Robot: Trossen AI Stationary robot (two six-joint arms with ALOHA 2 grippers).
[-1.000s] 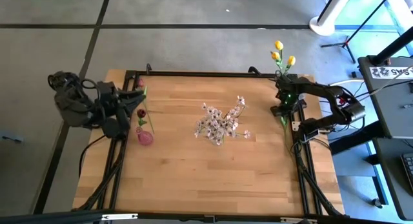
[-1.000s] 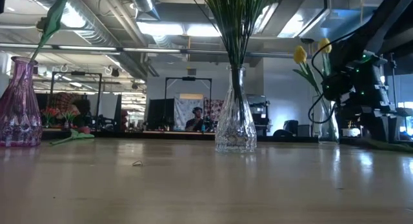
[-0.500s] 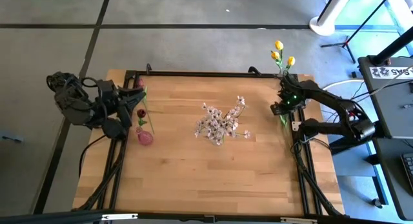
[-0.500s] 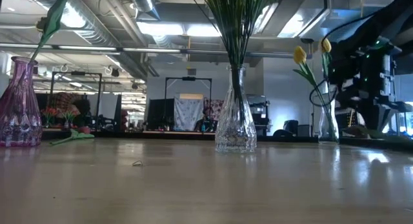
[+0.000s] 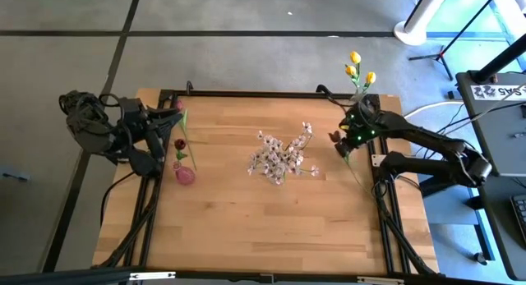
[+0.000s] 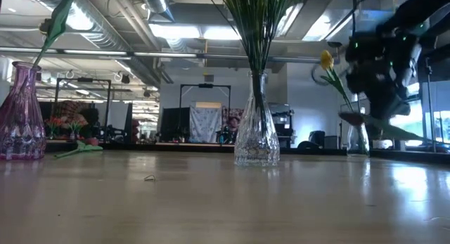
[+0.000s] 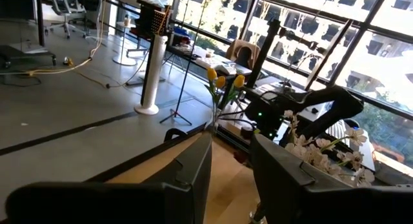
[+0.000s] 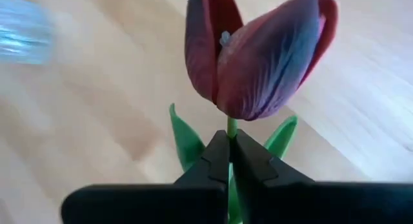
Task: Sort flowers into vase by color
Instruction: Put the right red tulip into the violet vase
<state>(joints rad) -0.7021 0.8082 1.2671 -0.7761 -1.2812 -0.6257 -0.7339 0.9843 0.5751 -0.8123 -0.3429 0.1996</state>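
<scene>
My right gripper is over the table's right part, shut on a dark red-purple tulip. Its head points toward the table's middle. The green stem trails back toward the right edge. Yellow tulips stand in a clear vase at the far right corner. Pink-white blossom sprays fill a clear vase at the middle. A pink vase near the left edge holds a dark tulip. My left gripper waits open beside it. My right gripper pinches the dark tulip's green stem between its two fingertips, right below the flower head. The fingers lie along the stem, and the head stands out past their tips. The flower is lifted clear of the table; its stem trails behind the gripper.
A stray flower lies on the table near the pink vase. A black frame runs along the table's edges. Bare wood spreads over the near half. Stands and a desk are beyond the right edge.
My right gripper has moved from the right edge toward the table's middle and risen a little, carrying the dark tulip with it. The flower has come up off the table, and its head now points toward the centre vase.
</scene>
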